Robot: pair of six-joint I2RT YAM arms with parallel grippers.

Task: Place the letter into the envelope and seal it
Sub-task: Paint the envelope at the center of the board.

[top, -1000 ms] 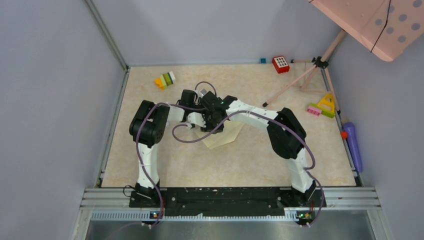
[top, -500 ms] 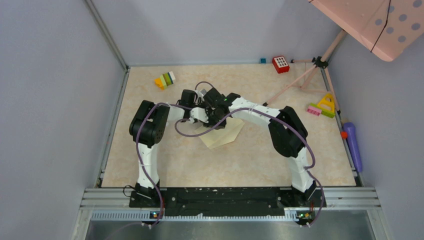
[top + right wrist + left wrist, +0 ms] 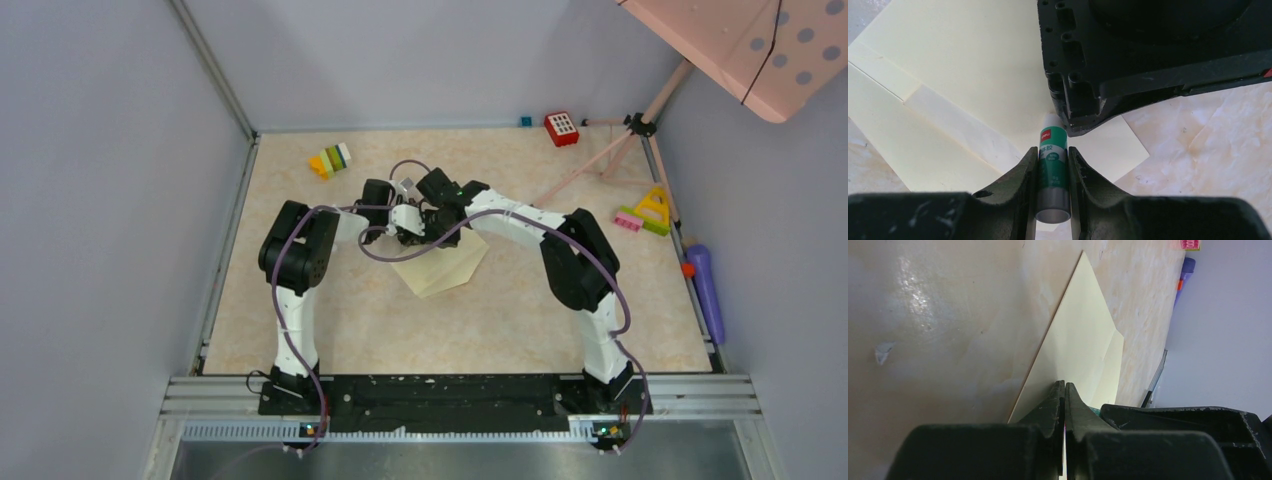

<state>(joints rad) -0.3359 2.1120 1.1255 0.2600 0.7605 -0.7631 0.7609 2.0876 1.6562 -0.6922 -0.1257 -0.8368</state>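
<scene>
The pale cream envelope (image 3: 446, 270) lies flat mid-table with its seamed side up; it also shows in the left wrist view (image 3: 1079, 340) and the right wrist view (image 3: 958, 65). My right gripper (image 3: 428, 226) (image 3: 1053, 150) is shut on a green glue stick (image 3: 1052, 170), whose white tip points down at the envelope. My left gripper (image 3: 407, 221) (image 3: 1064, 385) is shut just above the envelope's far corner, its black body (image 3: 1148, 50) right against the stick's tip. No separate letter shows.
Coloured blocks (image 3: 331, 159) lie far left, and a red toy (image 3: 561, 128) and a small blue cube (image 3: 525, 121) at the back. A pink tripod (image 3: 620, 145) and a yellow-pink-green toy (image 3: 648, 212) stand on the right. A purple object (image 3: 706, 285) lies by the right wall.
The right wrist has shifted a little toward the far side of the table and turned. More of the envelope now shows beneath it. The envelope has not moved.
</scene>
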